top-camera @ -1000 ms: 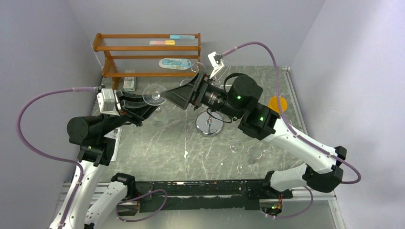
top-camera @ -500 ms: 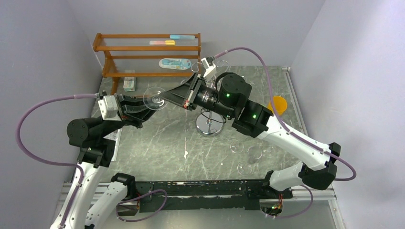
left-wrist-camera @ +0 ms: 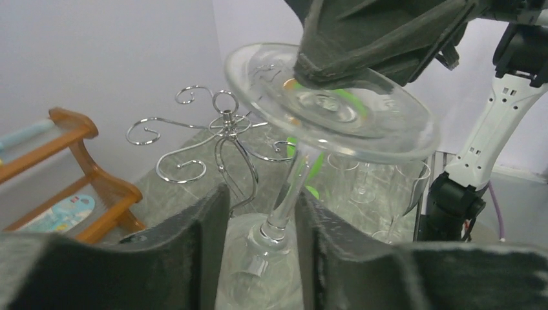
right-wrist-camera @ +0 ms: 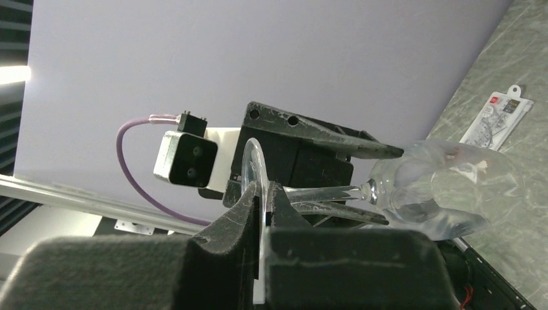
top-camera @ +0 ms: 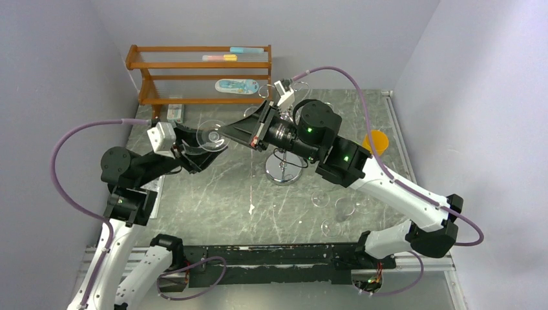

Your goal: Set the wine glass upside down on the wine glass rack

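Mid-air handover: right gripper (right-wrist-camera: 263,197) pinches the glass (left-wrist-camera: 292,184) by its foot; left gripper (left-wrist-camera: 258,201) stands open around the stem. Next, hang it on the rack (top-camera: 282,171).

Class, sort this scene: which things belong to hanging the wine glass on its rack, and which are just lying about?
In the job: wine glass, chrome wine glass rack, left gripper, right gripper.
Lying about: wooden shelf rack, orange cup, spare glasses.
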Controlling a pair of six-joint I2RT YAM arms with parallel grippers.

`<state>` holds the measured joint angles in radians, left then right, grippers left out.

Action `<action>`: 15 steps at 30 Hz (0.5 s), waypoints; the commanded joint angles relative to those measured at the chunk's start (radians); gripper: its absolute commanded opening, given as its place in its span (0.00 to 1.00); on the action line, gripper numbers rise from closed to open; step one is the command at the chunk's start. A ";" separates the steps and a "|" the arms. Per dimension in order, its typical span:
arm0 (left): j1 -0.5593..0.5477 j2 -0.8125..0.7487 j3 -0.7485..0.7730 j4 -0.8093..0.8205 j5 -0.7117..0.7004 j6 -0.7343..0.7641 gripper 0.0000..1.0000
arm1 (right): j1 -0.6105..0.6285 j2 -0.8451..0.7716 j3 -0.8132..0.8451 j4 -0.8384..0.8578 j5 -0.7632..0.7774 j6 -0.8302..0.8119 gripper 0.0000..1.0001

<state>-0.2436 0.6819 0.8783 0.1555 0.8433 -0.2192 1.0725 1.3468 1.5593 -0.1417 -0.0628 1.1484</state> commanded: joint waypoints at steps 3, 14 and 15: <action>0.003 0.033 0.075 -0.150 -0.033 0.065 0.85 | -0.006 -0.035 -0.010 0.071 -0.014 0.036 0.00; 0.003 0.038 0.071 -0.142 0.010 0.103 0.11 | -0.014 -0.034 -0.028 0.079 -0.020 0.051 0.00; 0.003 0.033 0.069 -0.143 0.003 0.109 0.06 | -0.015 -0.034 -0.029 0.079 -0.020 0.051 0.00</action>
<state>-0.2516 0.7120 0.9321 0.0303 0.8787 -0.1272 1.0569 1.3415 1.5253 -0.1249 -0.0570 1.1904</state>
